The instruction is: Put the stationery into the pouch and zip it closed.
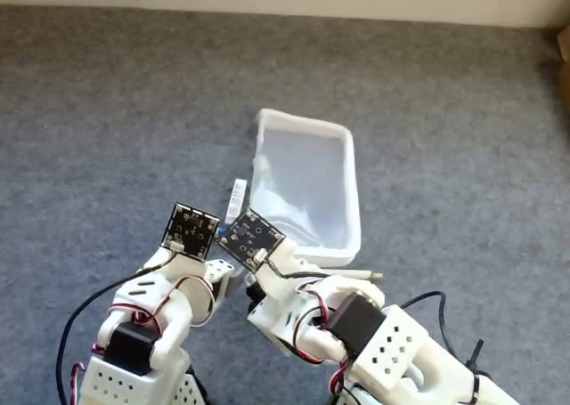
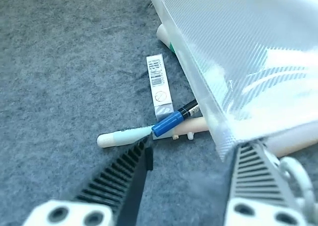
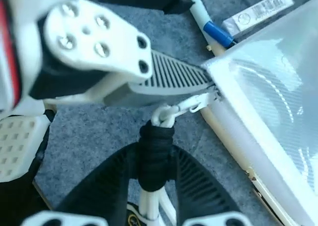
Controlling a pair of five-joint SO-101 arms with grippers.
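Three loose stationery items, the barcoded box [image 2: 159, 84], blue-capped pen [image 2: 171, 120] and white marker [image 2: 121, 136], lie on the carpet [image 1: 107, 111] at centre of the left wrist view. They are outside the pouch [image 1: 354, 191], against its edge. Your left gripper [image 2: 195, 150] stands with jaws apart, either side of the pouch's near corner. Your right gripper [image 3: 155, 155] is clamped on the zip pull [image 3: 156, 136]. Risk: draw the pull now and you likely seal the pouch with the items outside. With the corner unclamped, the pouch may also drag along.
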